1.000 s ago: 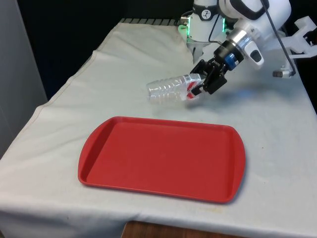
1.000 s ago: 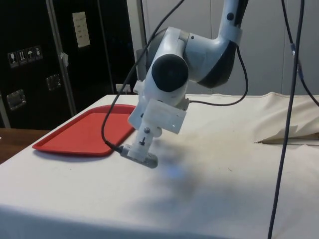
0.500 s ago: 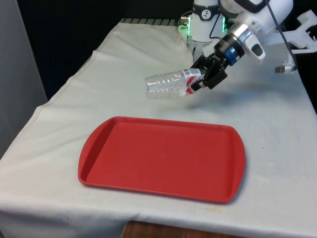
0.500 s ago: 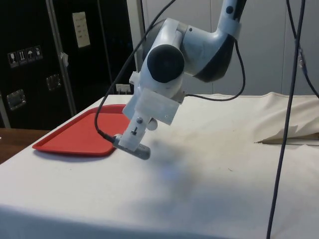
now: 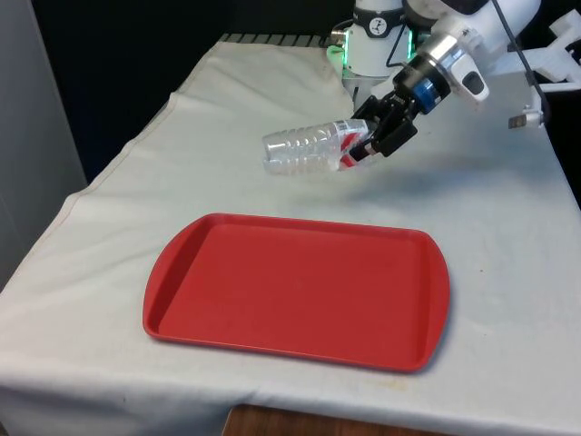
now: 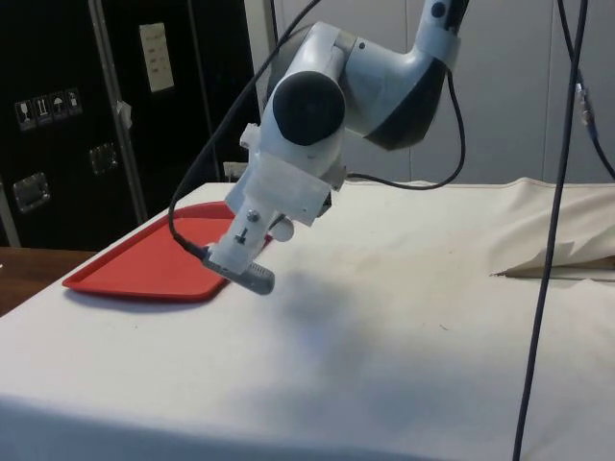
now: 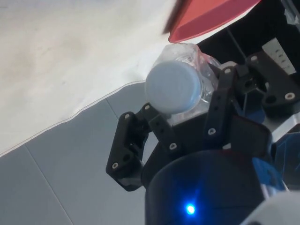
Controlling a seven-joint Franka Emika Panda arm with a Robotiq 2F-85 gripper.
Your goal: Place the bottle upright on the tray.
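so the tool has its two black fingers closed on the neck end of the bottle, right by the red-and-white label. the bottle is clear ribbed plastic and looks empty, and it hangs in the air lying almost flat, base pointing toward the front view's left and tipped a touch down at the base end. it's clear of the surface, not touching the white cloth anywhere i can see.

the tray is red, flat with a raised rim, and sits on the cloth nearer the camera in the front view. the bottle is above the cloth just past the tray's far edge, not over the tray itself.

in the wrist view you look straight down the bottle at its pale round cap, with the black fingers pressed in on either side of the neck, and a corner of the tray shows past it.

in the side view the white arm leans over the cloth with the tray behind it; the bottle itself is hidden by the arm there.
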